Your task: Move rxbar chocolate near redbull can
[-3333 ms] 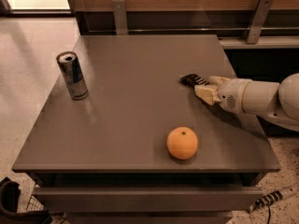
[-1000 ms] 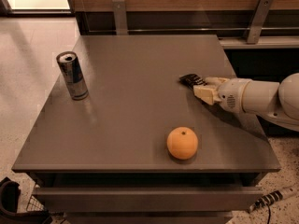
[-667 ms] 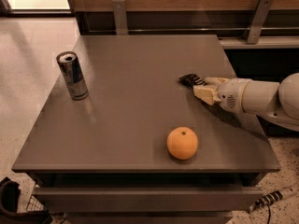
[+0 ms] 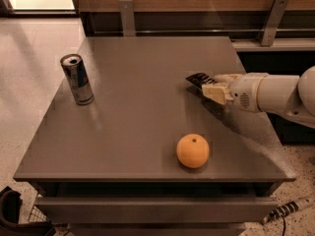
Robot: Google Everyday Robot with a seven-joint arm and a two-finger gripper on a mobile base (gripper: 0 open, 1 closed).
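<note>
Right of centre, the rxbar chocolate [image 4: 197,78] is pinched by the claw [image 4: 210,85] for carrying toward the redbull can [image 4: 77,80], upper left.

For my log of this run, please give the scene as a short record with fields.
table: grey, bears redbull can and orange
redbull can: upright, left side
orange: near front edge, right of middle
rxbar chocolate: right side, one end in the claw
claw: at the table's right side, shut on the rxbar chocolate
task state: rxbar chocolate not yet near redbull can
</note>
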